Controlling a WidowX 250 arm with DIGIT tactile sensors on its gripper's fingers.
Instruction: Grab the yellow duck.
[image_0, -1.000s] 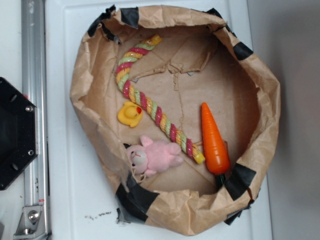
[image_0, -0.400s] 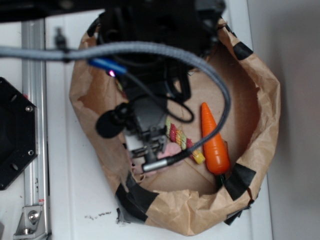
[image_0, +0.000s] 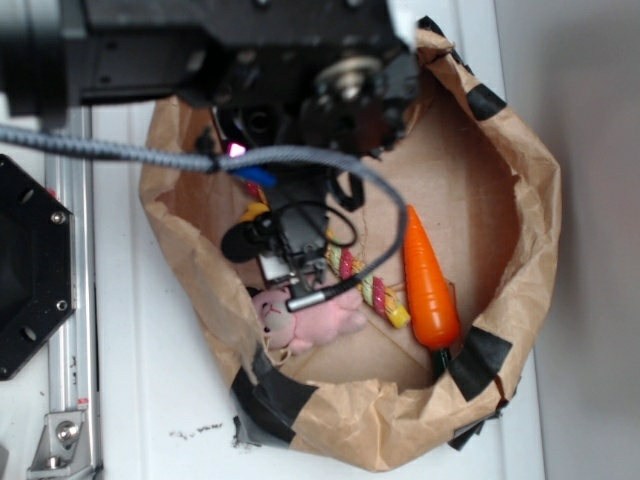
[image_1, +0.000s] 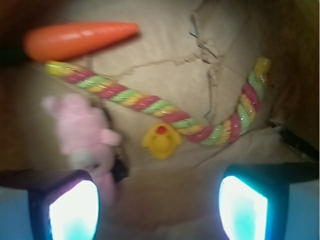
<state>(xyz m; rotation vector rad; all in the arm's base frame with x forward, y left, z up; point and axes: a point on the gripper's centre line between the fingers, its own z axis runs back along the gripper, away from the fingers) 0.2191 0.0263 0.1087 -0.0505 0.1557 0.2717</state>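
The yellow duck (image_1: 161, 141) is a small glossy toy with an orange-red beak, lying on brown paper just below the striped rope toy (image_1: 150, 102). In the wrist view it sits ahead of my gripper (image_1: 157, 202) and apart from it, roughly centred between the two fingers (image_1: 75, 210). The gripper is open with nothing between its jaws. In the exterior view the arm and gripper (image_0: 292, 262) hang over the left part of the paper bowl and cover the duck.
A pink plush bunny (image_1: 82, 130) lies close to the left finger, left of the duck. An orange carrot (image_0: 428, 285) lies on the right. The crumpled paper wall (image_0: 520, 250) with black tape rings everything.
The arm came in over the bowl and covered the duck. Since 0.4 s ago the gripper has shifted a little toward the top of the exterior view, uncovering more of the bunny.
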